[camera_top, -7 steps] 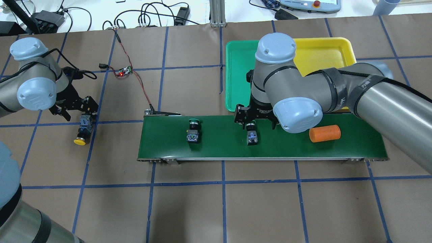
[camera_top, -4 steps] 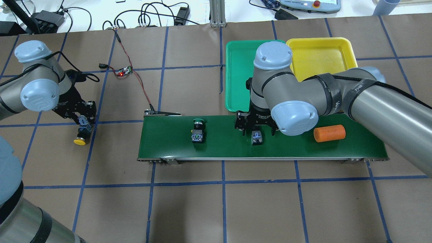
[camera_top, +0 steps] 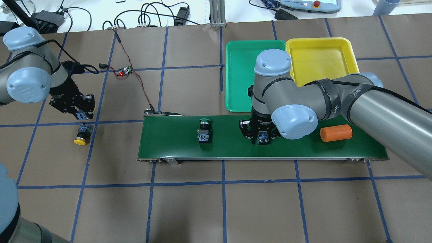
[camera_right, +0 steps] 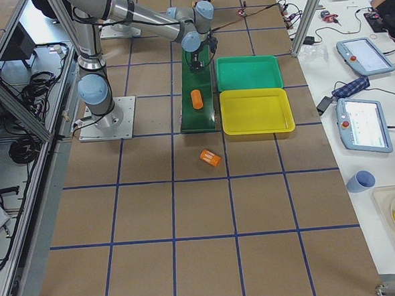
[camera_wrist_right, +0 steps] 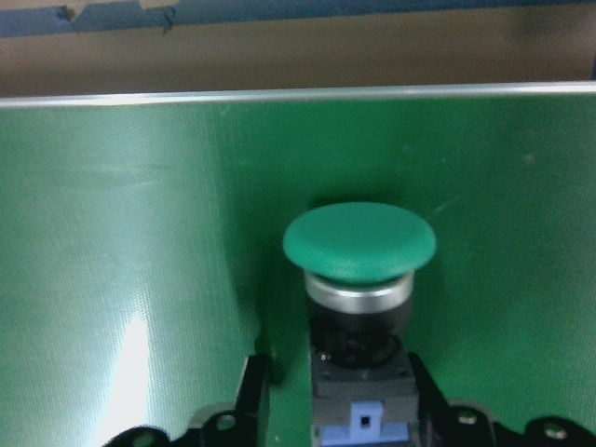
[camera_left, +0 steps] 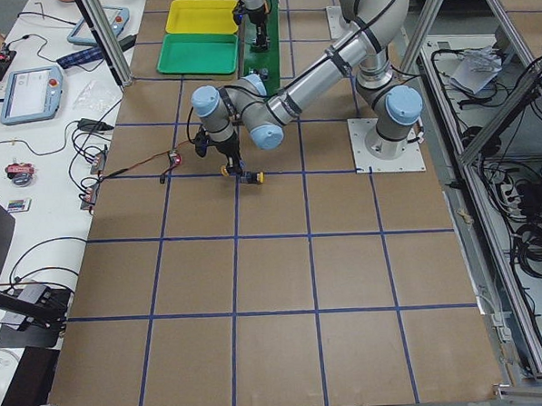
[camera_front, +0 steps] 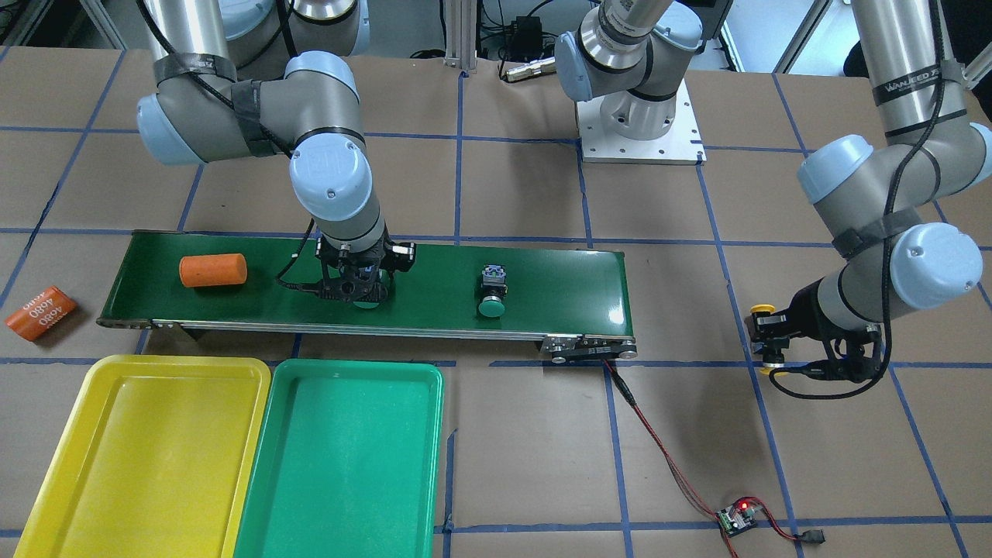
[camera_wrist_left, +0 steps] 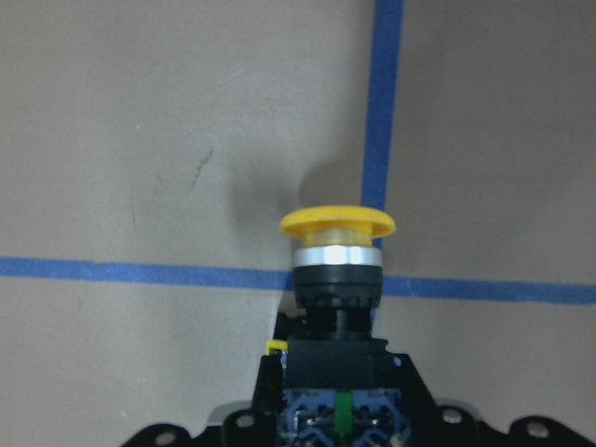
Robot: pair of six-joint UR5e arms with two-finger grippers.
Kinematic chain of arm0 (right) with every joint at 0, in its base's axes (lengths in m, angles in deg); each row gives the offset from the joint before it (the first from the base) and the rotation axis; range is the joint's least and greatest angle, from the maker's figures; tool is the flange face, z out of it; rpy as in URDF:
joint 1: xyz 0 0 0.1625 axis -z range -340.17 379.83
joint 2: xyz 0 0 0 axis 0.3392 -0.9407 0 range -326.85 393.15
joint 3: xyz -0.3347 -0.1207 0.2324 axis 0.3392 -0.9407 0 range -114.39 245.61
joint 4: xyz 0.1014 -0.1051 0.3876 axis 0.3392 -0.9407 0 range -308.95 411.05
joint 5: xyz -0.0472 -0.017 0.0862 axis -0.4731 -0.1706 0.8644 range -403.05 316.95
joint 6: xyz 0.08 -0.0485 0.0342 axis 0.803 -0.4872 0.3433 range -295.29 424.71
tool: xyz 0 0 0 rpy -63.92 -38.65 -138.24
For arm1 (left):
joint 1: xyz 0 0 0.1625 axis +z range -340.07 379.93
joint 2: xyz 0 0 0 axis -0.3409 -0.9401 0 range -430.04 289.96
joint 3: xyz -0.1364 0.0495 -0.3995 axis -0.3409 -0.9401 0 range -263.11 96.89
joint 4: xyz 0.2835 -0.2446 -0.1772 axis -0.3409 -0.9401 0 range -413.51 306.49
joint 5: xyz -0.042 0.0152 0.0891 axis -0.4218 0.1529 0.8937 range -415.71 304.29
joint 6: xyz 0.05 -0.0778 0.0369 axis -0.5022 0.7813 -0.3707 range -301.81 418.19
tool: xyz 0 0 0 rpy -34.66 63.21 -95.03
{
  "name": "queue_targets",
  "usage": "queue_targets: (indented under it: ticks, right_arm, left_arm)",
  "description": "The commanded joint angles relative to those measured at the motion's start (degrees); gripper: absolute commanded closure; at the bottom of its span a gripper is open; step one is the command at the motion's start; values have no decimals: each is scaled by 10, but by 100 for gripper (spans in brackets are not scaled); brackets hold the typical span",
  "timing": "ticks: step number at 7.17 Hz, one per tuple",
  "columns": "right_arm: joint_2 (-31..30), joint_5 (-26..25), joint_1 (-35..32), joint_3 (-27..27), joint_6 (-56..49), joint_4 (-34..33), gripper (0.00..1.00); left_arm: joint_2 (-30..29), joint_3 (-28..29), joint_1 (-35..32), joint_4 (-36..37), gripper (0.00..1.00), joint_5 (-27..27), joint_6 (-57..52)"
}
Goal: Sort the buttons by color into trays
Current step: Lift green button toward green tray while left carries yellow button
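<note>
My right gripper (camera_top: 261, 139) is down on the conveyor belt (camera_top: 168, 141), open, jaws astride a green-capped button (camera_wrist_right: 360, 242) with a small gap on one side. A second green button (camera_top: 204, 130) lies on the belt to its left. My left gripper (camera_top: 82, 115) is shut on a yellow-capped button (camera_wrist_left: 338, 223), cap downward, just above the table. Another yellow button (camera_top: 81, 135) lies on the table beside it. The green tray (camera_top: 236, 74) and yellow tray (camera_top: 320, 54) stand behind the belt and hold nothing that I can see.
An orange cylinder (camera_top: 335, 133) lies on the belt right of my right gripper. A second orange cylinder (camera_front: 40, 312) lies on the table past the belt's end. A small circuit board (camera_top: 123, 71) with a red-black wire runs to the belt's left end.
My right gripper moved right and down over the green button and its jaws narrowed. The belt's objects shifted right. My left gripper moved away from the robot, leaving the lying yellow button behind.
</note>
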Motion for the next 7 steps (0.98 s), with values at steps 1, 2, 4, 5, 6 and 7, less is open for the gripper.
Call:
queue_targets:
  ticks: [1,2,4,5,6,7]
  right_arm:
    - [-12,-3,7,-12,0,34,100]
    - [-28,-5,10,-33,0,34,100]
    - [-28,-3,37,-78,-9,20,100]
    - [-15,-4,58,-87,-36,-20,100]
    - [20,-18,67,-88,-76,-77,100]
    - [71,-25,70,-92,-78,-159,100]
  left_arm:
    - [82,-35,-66,-25,100,-42,1]
    - [124,-80,-96,-20,100,-44,3]
    - [166,-163,-126,62,100,-74,41]
    - [166,-186,-151,109,100,-86,55]
    - [153,-190,-183,145,100,-85,103]
    - [145,-194,-205,168,100,-86,123]
